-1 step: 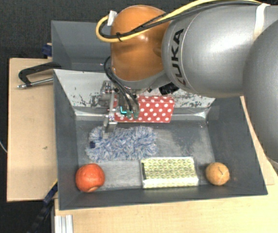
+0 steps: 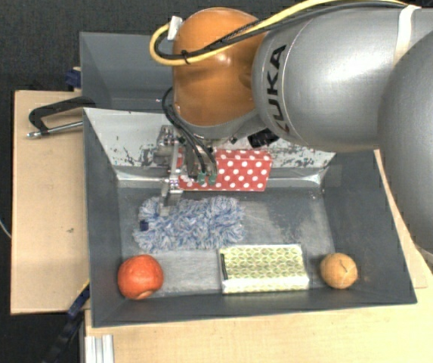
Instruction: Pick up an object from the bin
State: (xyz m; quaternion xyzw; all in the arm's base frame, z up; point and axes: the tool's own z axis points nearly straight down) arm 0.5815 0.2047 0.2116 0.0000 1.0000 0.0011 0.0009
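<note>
A red packet with white dots (image 2: pixel 242 170) lies against the far wall of the bin (image 2: pixel 103 225), its left end hidden behind the robot's wrist gear. Just in front of it a fluffy blue-and-white cloth (image 2: pixel 190 224) is spread over the middle of the floor. Along the near wall, well apart from each other, lie an orange-red ball (image 2: pixel 140 276) at the left, a flat block with a green pattern (image 2: pixel 264 268) in the middle and a small tan round thing (image 2: pixel 339 270) at the right.

The arm (image 2: pixel 337 66) reaches in from the right. Its orange cover (image 2: pixel 212 66) sits above the far wall, with a yellow cable (image 2: pixel 299 7) looping over it. The hand (image 2: pixel 174 184) hangs low at the left end of the red dotted packet, just above the far edge of the cloth — whether it is apart or together cannot be told.

The bin has a grey, scuffed floor and sloping walls; the far wall is pale with dark specks.
</note>
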